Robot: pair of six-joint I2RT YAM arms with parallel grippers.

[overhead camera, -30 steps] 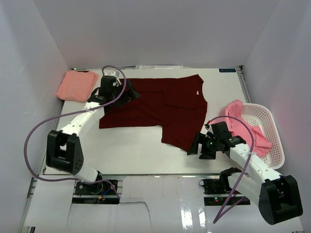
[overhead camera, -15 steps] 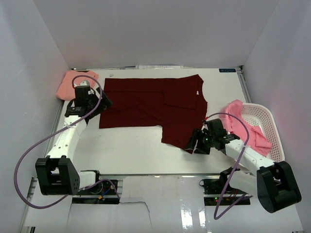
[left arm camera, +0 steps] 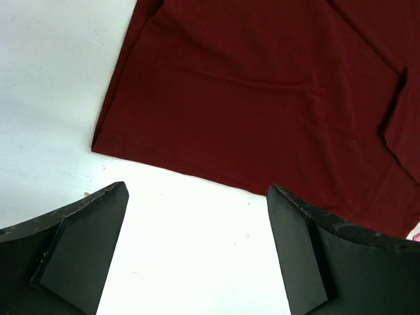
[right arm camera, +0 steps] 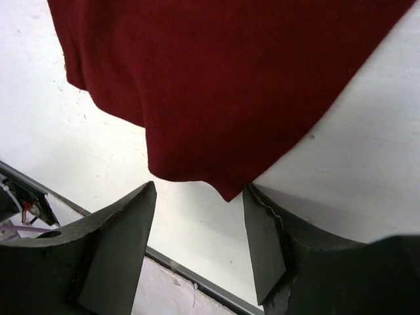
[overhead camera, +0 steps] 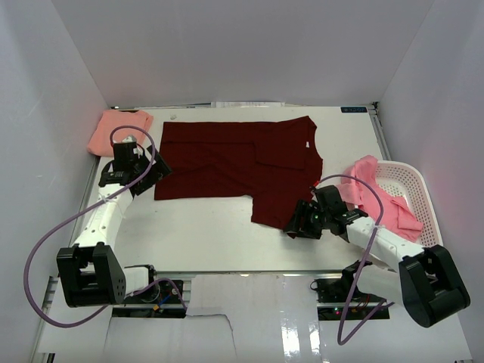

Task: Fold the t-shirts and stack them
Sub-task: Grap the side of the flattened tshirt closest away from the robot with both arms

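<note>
- Nearest me, the right gripper [right arm camera: 198,197] sits low on the bench [overhead camera: 204,234] at the near corner of the maroon shirt [overhead camera: 242,162]. Its jaws stand partly apart with the tip of that corner between them, and I see no pinch on it yet.
- The cloth looks thin, soft and light. I judge it will drape and bunch rather than hold a shape, so corners and hems are the places to grip, taking both layers.
- Further in, the left gripper [left arm camera: 197,190] hovers wide open over bare bench. The shirt's left near corner lies just beyond its fingertips, untouched.
- The maroon shirt lies spread flat across the middle, collar towards the right.
- To the right, pink shirts [overhead camera: 378,193] spill over the rim of a white basket [overhead camera: 425,210].
- Farthest, at the left back corner, a coral shirt [overhead camera: 117,132] lies folded.
</note>
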